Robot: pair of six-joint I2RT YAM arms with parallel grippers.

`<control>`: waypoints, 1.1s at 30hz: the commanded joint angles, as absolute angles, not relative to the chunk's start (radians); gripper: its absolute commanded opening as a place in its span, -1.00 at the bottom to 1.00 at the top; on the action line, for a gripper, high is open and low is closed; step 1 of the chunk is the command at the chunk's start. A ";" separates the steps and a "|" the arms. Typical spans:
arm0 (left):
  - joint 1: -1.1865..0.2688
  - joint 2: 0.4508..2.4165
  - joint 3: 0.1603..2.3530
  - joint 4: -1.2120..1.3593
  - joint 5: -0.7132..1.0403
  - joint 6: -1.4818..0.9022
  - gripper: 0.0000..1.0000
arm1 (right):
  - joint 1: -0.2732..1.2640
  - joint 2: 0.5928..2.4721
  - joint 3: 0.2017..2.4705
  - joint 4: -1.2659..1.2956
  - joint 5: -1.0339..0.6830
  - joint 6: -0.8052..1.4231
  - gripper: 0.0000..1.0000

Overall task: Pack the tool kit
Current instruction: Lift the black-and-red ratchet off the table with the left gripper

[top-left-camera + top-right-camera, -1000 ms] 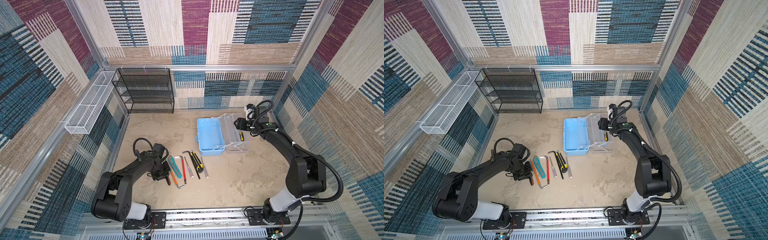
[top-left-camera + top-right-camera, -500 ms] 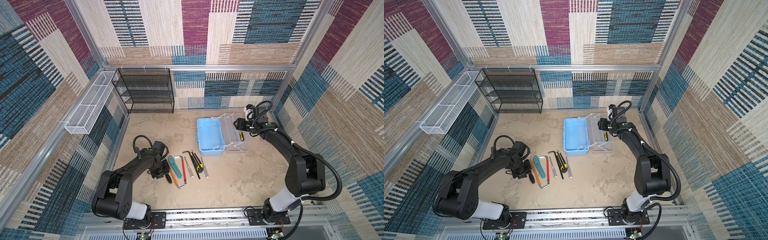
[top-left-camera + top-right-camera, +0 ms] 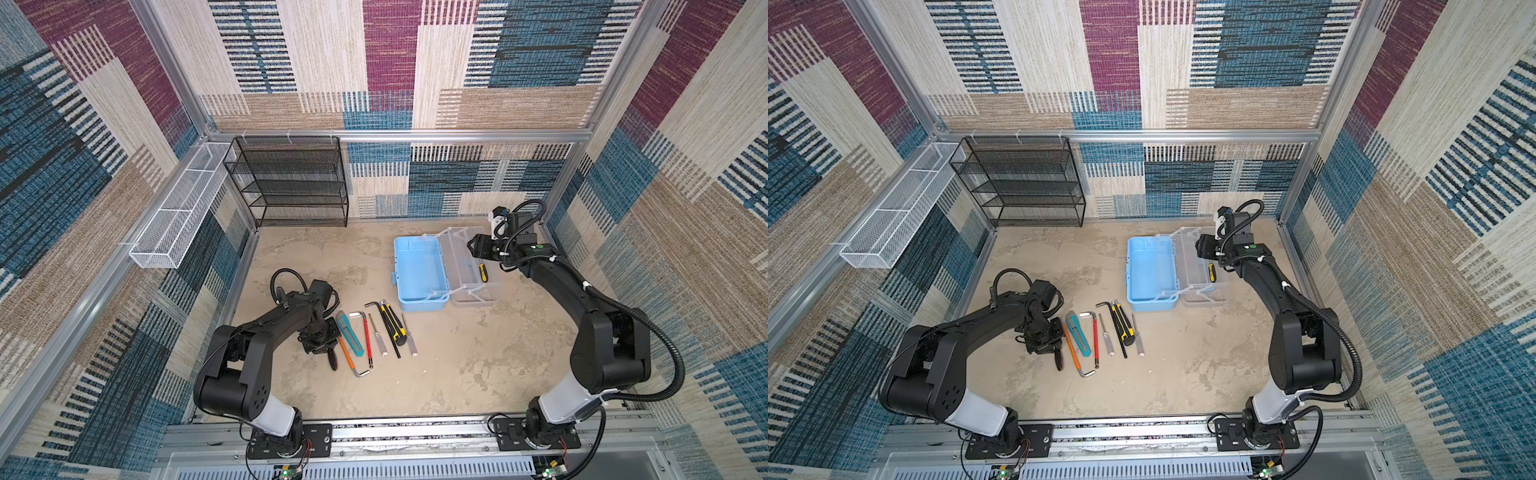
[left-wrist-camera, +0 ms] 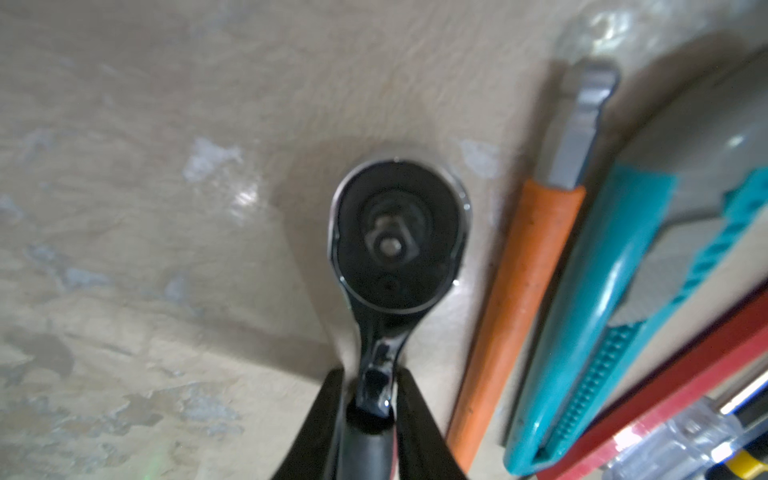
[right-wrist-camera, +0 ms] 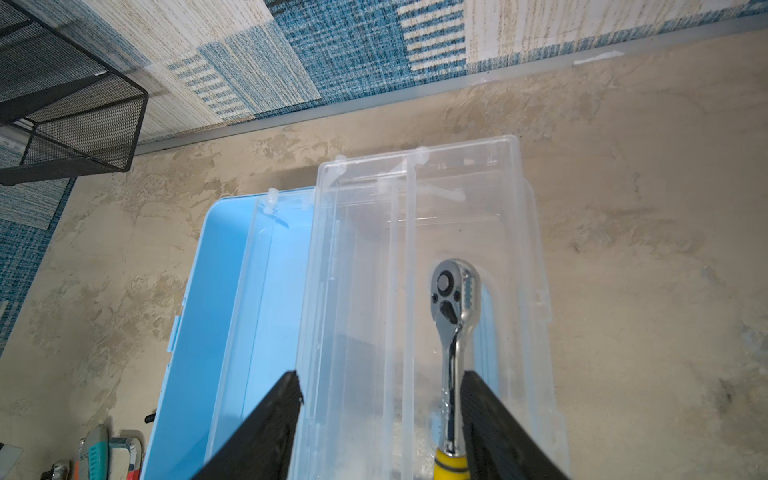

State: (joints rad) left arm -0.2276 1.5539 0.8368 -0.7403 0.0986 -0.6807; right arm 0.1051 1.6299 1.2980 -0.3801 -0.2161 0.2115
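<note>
Mottled beige floor [image 3: 457, 374], patchwork woven walls [image 3: 390, 62]

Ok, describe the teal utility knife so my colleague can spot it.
Find the light blue toolbox; below it in both top views lies a row of hand tools. Near the row's left end, between the orange-handled tool and the red-handled hex key, sits the utility knife: the only broad teal one.

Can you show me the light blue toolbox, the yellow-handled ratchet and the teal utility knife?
light blue toolbox [image 3: 417, 270]: in a top view, bare inside floor.
yellow-handled ratchet [image 5: 455, 291]: right wrist view, chrome head.
teal utility knife [image 3: 350, 335]: in a top view, middle of body.
</note>
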 commanded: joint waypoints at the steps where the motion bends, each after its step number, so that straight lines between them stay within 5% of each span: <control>1: -0.227 1.565 0.830 -0.744 0.039 -0.662 -0.34 | 0.107 1.631 1.310 -0.365 -0.213 0.210 0.27; 5: -0.227 1.570 0.826 -0.744 0.029 -0.654 -0.36 | 0.106 1.631 1.313 -0.364 -0.213 0.212 0.27; 14: -0.227 1.559 0.787 -0.734 0.031 -0.654 -1.00 | 0.106 1.626 1.307 -0.361 -0.214 0.216 0.27; 33: -0.227 1.419 0.828 -0.732 0.098 -0.641 -1.00 | 0.106 1.557 1.243 -0.302 -0.248 0.247 0.28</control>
State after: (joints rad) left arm -0.2276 1.4322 0.8211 -0.7193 0.0898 -0.6540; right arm 0.1051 1.5700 1.2495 -0.3492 -0.2348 0.2310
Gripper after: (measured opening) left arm 0.121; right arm 0.637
